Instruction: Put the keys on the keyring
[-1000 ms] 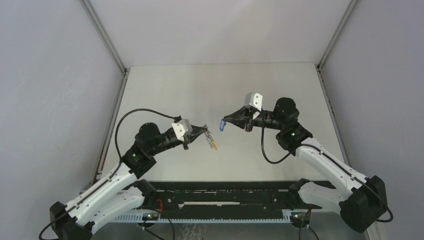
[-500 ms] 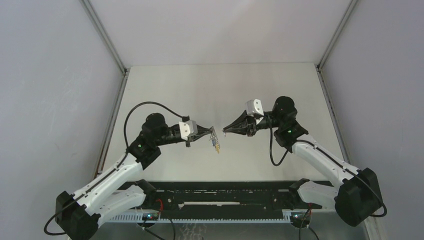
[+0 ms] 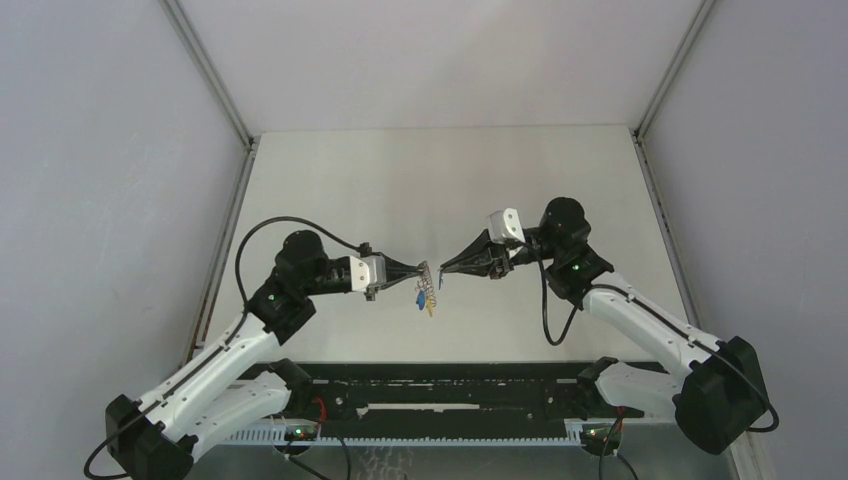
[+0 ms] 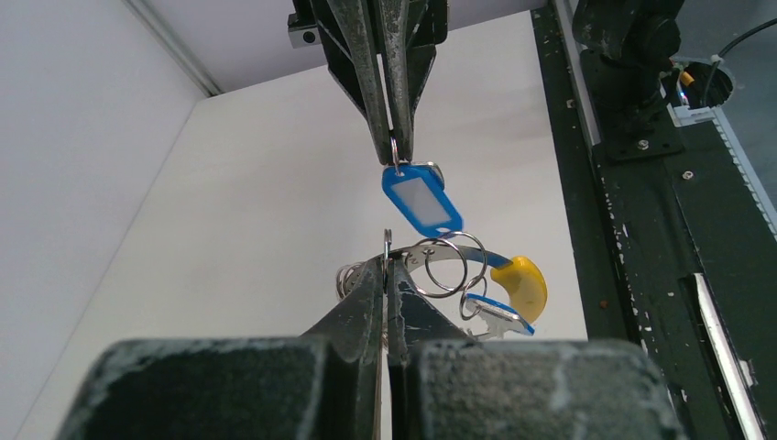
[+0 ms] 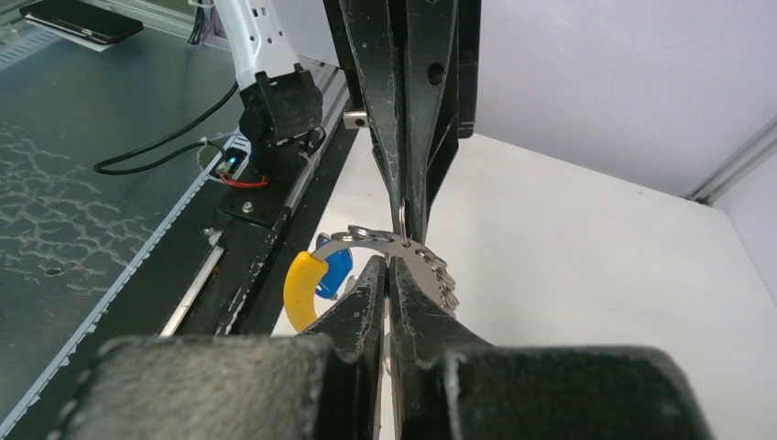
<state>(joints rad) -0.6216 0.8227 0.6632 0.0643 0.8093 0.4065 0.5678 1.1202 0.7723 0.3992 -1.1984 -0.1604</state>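
Note:
My left gripper [image 3: 418,271] is shut on the keyring [image 4: 433,249], a silvery band with a yellow curved section [image 4: 520,286] and several small split rings. One blue-headed key [image 4: 496,313] hangs from it beside the yellow part. My right gripper [image 3: 444,268] faces it tip to tip, shut on the small ring of another blue key [image 4: 421,200], which sits just above the keyring's band. In the right wrist view the keyring [image 5: 366,240] lies right in front of my right fingertips [image 5: 403,275]; the held key is hidden there. Both are held in the air above the table [image 3: 450,180].
A black rail [image 3: 450,400] with the arm bases runs along the near edge. Grey walls and slanted metal posts [image 3: 210,75] close in the table on the left, right and back.
Both grippers have come together. The right one has carried its blue key left to the keyring, and the left one has levelled out.

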